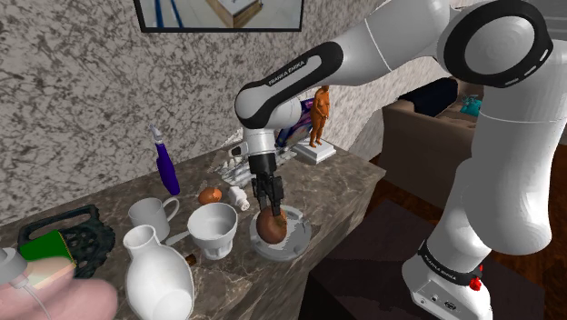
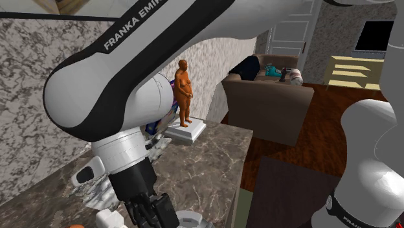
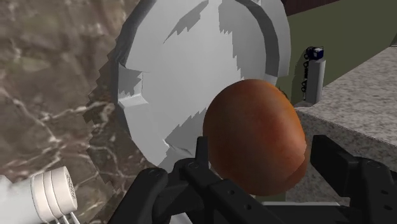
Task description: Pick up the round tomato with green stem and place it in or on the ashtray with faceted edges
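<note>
On the dark marbled countertop point(image 1: 338, 189), starting at the shoulder view's left, a black-and-green object point(image 1: 65, 240) lies at the edge, with a white jug point(image 1: 156, 275) in front and a white mug point(image 1: 150, 215) behind. Next come a white footed cup point(image 1: 212, 227), a purple spray bottle point(image 1: 166, 165) by the wall and a small brown object point(image 1: 211, 195). Right of these, the black gripper point(image 1: 271, 216) points down, its fingers clamped on the reddish-brown tomato point(image 1: 270, 229). The tomato sits low over the middle of the pale grey faceted ashtray point(image 1: 298, 238); whether it touches the dish cannot be told. In the wrist view the tomato point(image 3: 257, 137) is clasped between both fingers with the ashtray point(image 3: 191, 76) behind it. Further right stands an orange figurine point(image 1: 319, 116) on a white base, then a brown sofa point(image 1: 420, 136).
</note>
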Controlling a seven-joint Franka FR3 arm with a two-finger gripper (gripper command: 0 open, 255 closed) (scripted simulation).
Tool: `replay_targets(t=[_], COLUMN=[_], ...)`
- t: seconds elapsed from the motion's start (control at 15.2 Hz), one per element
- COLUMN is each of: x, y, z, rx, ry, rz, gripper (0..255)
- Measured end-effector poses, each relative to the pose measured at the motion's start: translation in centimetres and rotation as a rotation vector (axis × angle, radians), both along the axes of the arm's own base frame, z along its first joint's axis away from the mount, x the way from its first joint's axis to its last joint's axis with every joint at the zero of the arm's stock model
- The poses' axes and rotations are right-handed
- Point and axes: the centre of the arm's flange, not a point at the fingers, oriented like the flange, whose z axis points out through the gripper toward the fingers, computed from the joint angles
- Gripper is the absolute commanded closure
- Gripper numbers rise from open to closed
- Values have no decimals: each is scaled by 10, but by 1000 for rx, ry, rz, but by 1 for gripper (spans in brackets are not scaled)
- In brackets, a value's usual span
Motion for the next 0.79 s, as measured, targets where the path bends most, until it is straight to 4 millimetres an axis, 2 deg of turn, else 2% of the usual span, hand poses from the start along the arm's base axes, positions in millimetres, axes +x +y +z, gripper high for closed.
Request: replay_targets(t=[0.4,0.66,0.79], x=[-2,18,23], y=[1,-7,-9], z=[-5,25,33], rx=[-4,-3,-4], ry=[9,8,8], rz=[4,4,4], gripper=[0,0,0])
